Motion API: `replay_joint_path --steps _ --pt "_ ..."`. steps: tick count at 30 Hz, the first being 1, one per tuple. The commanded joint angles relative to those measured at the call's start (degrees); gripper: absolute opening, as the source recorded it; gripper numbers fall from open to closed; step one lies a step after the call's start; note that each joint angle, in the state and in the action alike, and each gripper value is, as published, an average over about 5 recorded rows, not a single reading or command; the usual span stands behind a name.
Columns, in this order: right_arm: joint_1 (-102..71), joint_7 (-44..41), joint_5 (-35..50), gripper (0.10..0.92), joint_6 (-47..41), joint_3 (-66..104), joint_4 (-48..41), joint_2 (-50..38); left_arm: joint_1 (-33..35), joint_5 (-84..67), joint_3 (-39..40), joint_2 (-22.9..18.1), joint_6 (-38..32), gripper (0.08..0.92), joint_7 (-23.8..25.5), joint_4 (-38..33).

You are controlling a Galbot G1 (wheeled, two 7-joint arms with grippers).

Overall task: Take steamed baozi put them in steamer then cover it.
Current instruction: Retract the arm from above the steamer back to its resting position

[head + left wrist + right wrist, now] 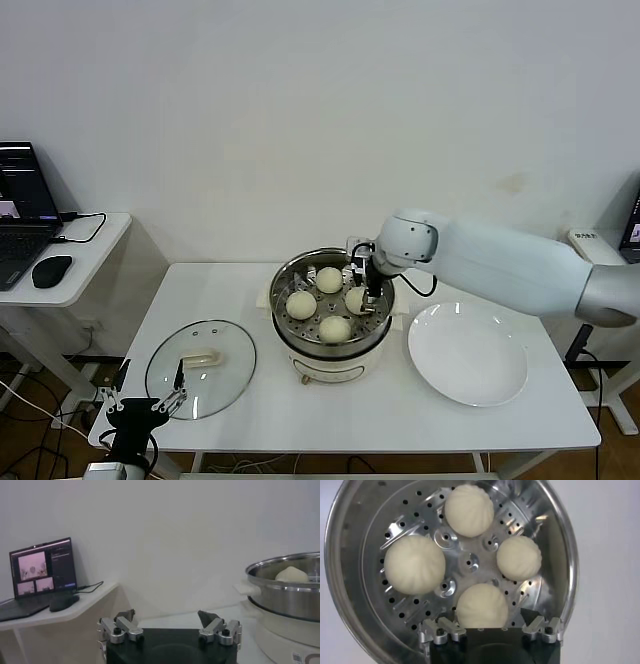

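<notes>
A: Status on the steamed baozi [469, 510]?

B: All four sit in the steamer [287, 275], on the perforated floor, spaced in a ring around the center. None touch each other.

A: Right end effector [364, 277]?

B: Over the steamer's right side, directly above the right-hand bun. In the right wrist view its fingers [541, 628] are spread wide, one on each side of the nearest bun, holding nothing. Can't tell if the tips touch the bun.

A: Left end effector [143, 404]?

B: Raised at the near left corner of the desk [240, 425], just off the edge, fingers apart, empty. Left wrist view shows the same: both fingers [122, 627] splayed, nothing between them.

A: The cover [200, 369]?

B: Flat on the desk, left of the steamer and apart from it, cream handle up. It lies just beyond the left end effector.

A: Anything else on the desk?

B: White plate [468, 354] right of the steamer, nothing on it. The steamer's pot base [330, 368] is near desk center. On a side desk [85, 270] further left: laptop [22, 212], screen on, and a black mouse [51, 270].
</notes>
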Motion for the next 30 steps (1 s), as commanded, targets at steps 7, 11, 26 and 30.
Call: replay_joint_path --steps 7,11,26,30 --pt "-13.91 35.06 16.8 0.823 11.07 17.86 17.58 -18.41 -0.9 -0.15 0.24 0.05 -0.67 0.823 -0.05 1.27" --pt "-32.23 41.99 13.92 0.823 19.78 33.1 23.25 -24.55 -1.19 -0.13 0.42 0.09 -1.42 0.823 -0.14 2.17" --pt "-96.21 37.95 -12.83 0.823 49.53 95.48 24.92 -3.43 -2.39 6.76 2.39 0.22 -3.41 0.823 -0.52 6.1" --pt "-103.41 33.01 -14.16 0.823 53.5 105.63 24.92 8.7 -2.86 14.67 2.75 0.4 -4.04 0.823 -1.02 8.05"
